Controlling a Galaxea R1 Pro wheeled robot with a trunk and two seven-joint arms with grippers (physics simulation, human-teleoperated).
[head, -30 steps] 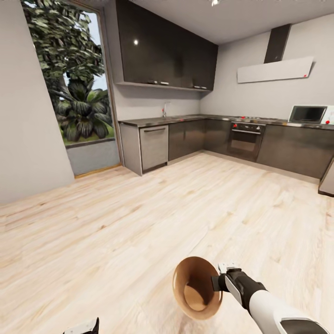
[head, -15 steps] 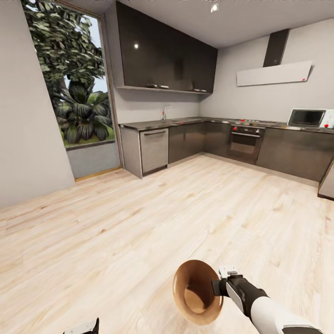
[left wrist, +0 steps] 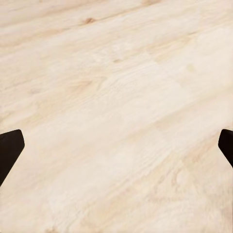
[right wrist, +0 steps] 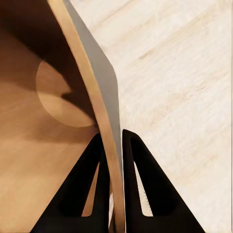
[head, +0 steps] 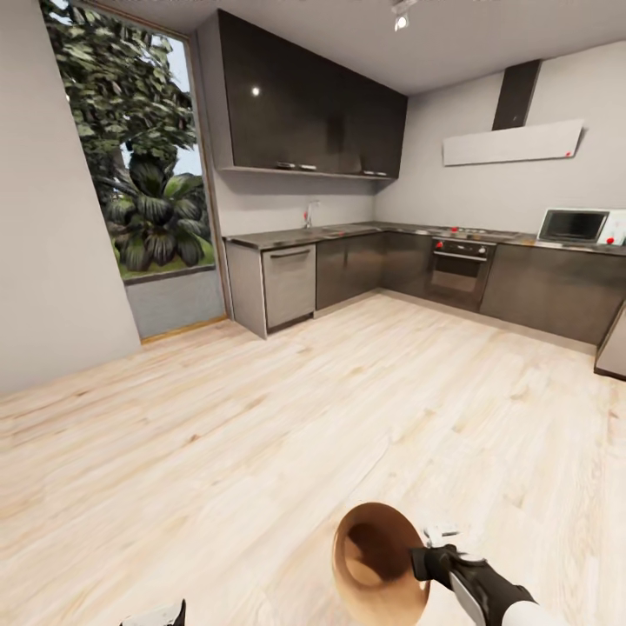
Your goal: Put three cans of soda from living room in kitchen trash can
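In the kitchen, the right claw pinches the wall of the tash can, held tipped above the pale wood floor. The left claw hangs spread wide over bare floor.

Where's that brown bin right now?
In the head view the bin is low and right of centre, above the pale wood floor, its wall pinched in the right gripper, jaws either side of it.

floor: pale matt wood grain; cabinets: glossy dark; tash can: smooth glossy brown inside
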